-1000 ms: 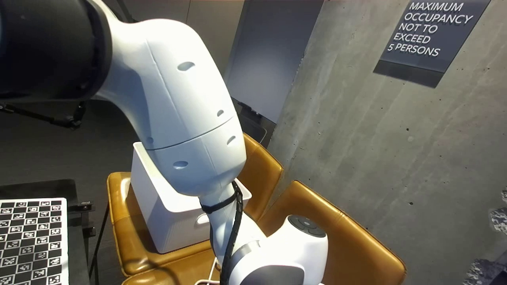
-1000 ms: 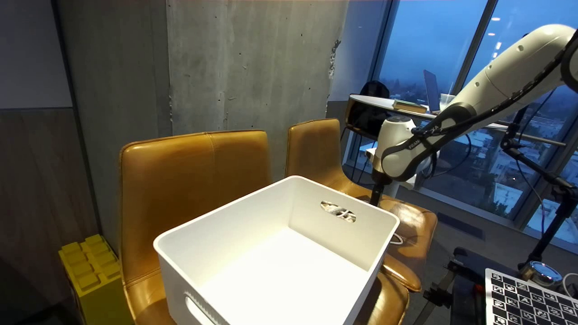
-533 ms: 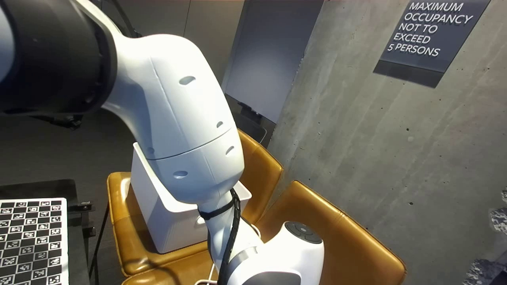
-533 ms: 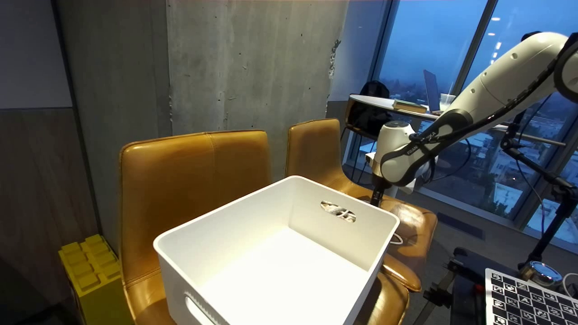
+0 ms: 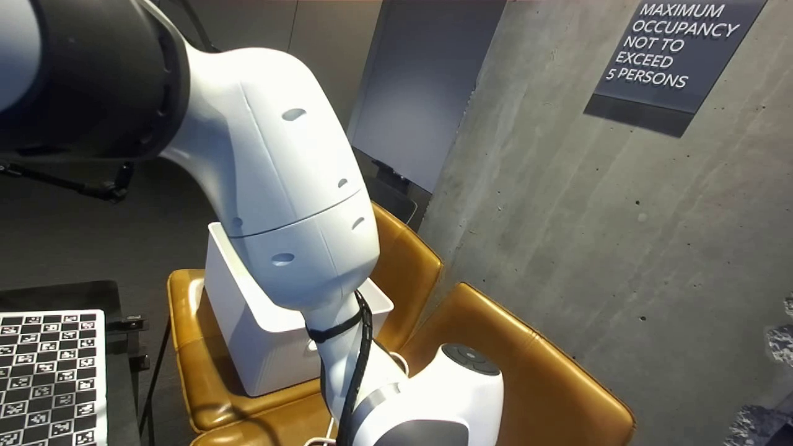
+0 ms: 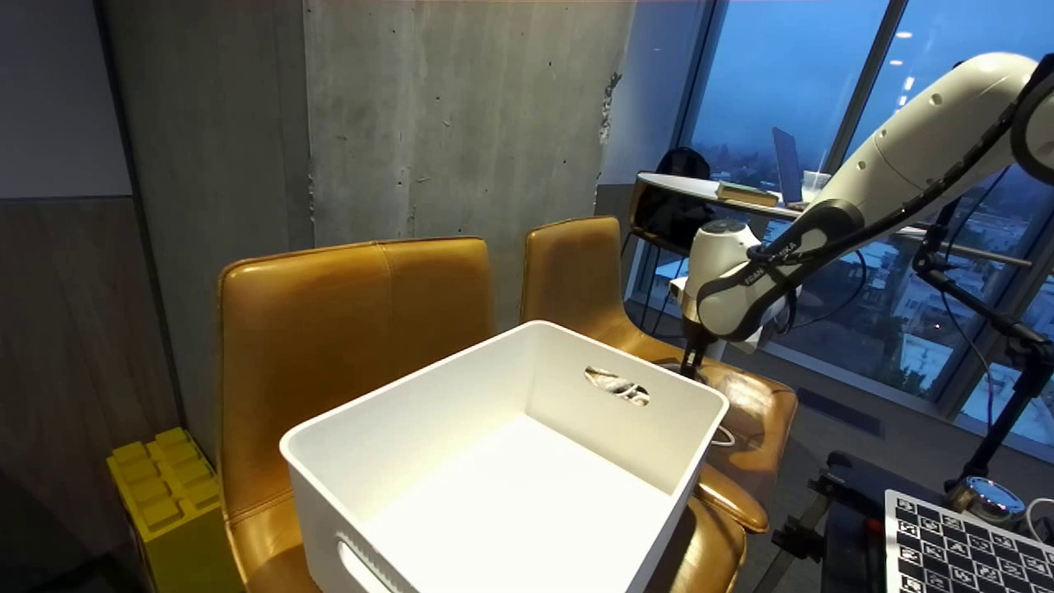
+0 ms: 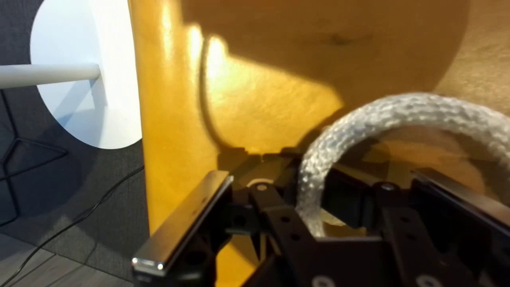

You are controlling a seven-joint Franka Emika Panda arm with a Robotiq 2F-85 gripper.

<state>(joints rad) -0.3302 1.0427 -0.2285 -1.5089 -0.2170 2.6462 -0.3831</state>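
My black two-finger gripper [image 7: 323,177] stands with its jaws nearly closed over a glossy tan leather chair seat [image 7: 175,119], a thick, silvery-white braided rope [image 7: 414,109] showing between its fingers; whether the rope touches either one, I cannot tell. Its coarse weave blurred, the rope bends in a wide arch from between my jaws and leaves the wrist view past one finger. In an exterior view, a white plastic bin [image 6: 593,420] stands beside my jaws. Above them on a grey concrete wall [image 5: 557,217], a dark sign [image 5: 675,62] reads "MAXIMUM OCCUPANCY NOT TO EXCEED 5 PERSONS." On my white arm [image 6: 930,156], lettering [image 6: 755,277] broken by a black strap [image 6: 770,259] shows "FRAN" and "KA."
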